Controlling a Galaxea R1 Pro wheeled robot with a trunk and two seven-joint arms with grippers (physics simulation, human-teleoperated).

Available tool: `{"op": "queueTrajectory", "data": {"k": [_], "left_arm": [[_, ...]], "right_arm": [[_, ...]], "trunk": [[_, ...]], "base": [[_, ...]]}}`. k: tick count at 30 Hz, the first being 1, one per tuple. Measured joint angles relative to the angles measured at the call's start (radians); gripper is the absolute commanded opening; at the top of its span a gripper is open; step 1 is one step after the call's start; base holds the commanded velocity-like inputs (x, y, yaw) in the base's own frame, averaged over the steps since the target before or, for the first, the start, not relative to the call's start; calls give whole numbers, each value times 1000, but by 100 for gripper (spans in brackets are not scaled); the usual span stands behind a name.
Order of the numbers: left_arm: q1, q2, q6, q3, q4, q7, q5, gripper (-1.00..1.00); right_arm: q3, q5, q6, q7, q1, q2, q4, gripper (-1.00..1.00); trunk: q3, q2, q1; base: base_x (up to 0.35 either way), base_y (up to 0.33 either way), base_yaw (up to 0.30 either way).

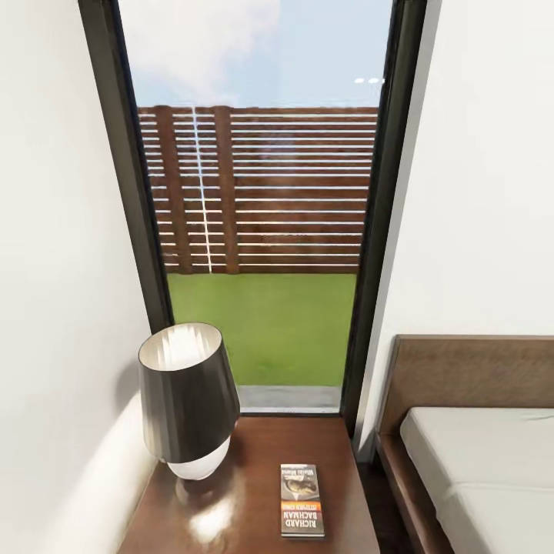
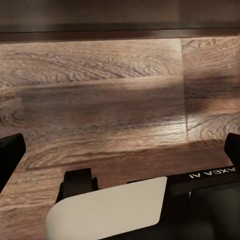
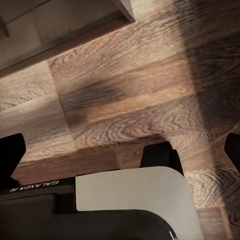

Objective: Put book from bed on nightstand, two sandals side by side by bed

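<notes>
book: one thin paperback book point(image 1: 302, 500) lies flat on the nightstand point(image 1: 254, 523), in the near right part of its top, cover up, its white lettering upside down from the head view.
book's long axis: runs away from the robot, toward the window point(image 1: 258, 231), roughly square to the nightstand's edges.
book's neighbours: a lamp point(image 1: 188, 400) with a dark shade stands on the same surface, to the left of the book and apart from it; the bed point(image 1: 477, 462) is to the right, a narrow strip of floor between it and the nightstand.
step in hand: by the look of it the book part is done, and the sandals are what remains.
which way from the hands: both wrist views look down on the wood-plank floor point(image 2: 100, 100), so the hands hang low, below the nightstand's top; the book lies up and ahead of them.
nearer arm: cannot tell from these views.
left hand point(image 2: 120, 155): wide apart, dark fingertips at either edge of its view, nothing between them.
right hand point(image 3: 120, 150): likewise spread wide and holding nothing; a pale edge, perhaps furniture, crosses the far corner of its view.
count: one book, one nightstand, one lamp, one bed, one window, two hands.
</notes>
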Motion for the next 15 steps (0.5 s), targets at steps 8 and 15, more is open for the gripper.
{"op": "queueTrajectory", "data": {"k": [8, 15], "left_arm": [[0, 0, -2, 5, -2, 1, 8, 100], [0, 0, -2, 4, -2, 2, 5, 100]], "right_arm": [[0, -1, -5, 0, 0, 12, -1, 100], [0, -1, -6, 0, -1, 13, -1, 100]], "trunk": [[0, 0, 0], [0, 0, 0]], "base": [[0, 0, 0], [0, 0, 0]]}}
